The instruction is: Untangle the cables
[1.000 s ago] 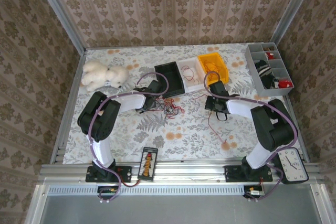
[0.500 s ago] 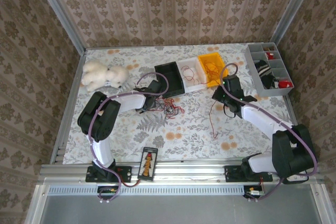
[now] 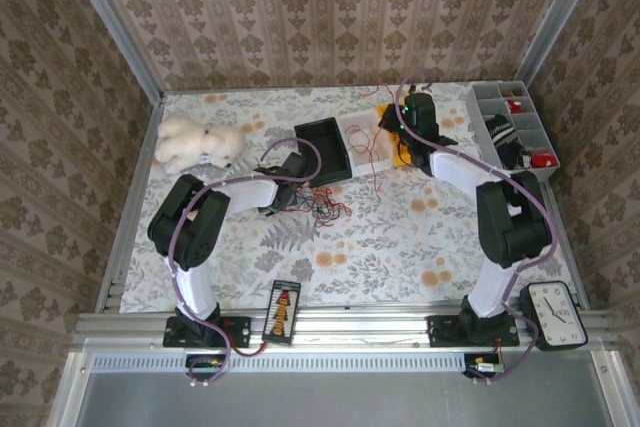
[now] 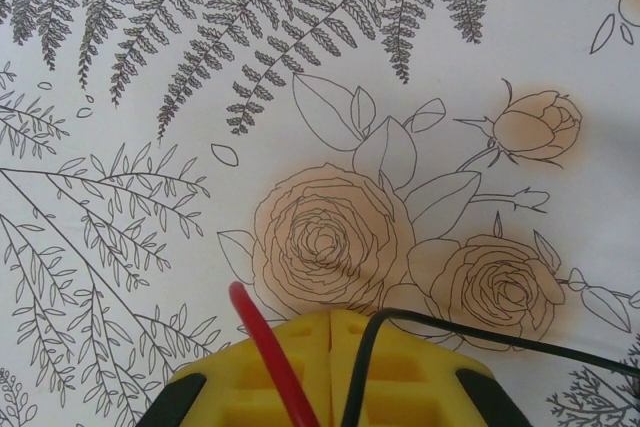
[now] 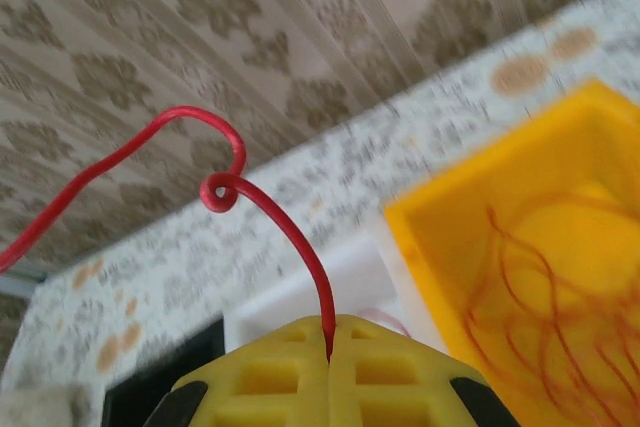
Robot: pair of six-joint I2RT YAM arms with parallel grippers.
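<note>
- Top view: the left gripper point(image 3: 275, 202) sits low on the floral-printed counter point(image 3: 360, 247), at the left edge of the loose tangle of thin red and dark cables point(image 3: 322, 203). The tangle lies just in front of the black rectangular plastic bin point(image 3: 322, 147).
- The right gripper point(image 3: 405, 117) is raised at the yellow plastic bin point(image 3: 415, 139). A single thin red cable point(image 3: 375, 162) hangs from it past the shallow white tray point(image 3: 358, 135).
- Left wrist view: the left gripper point(image 4: 330, 319) has its yellow pads pressed together. A red strand point(image 4: 262, 339) and a dark strand point(image 4: 400, 319) cross over them; whether either is pinched cannot be told.
- Right wrist view: the right gripper point(image 5: 329, 332) is clenched on the single thin red cable point(image 5: 290, 227), which rises from the seam and curls into a small loop. The yellow plastic bin point(image 5: 450, 217) at right holds more red wires point(image 5: 530, 287).
</note>
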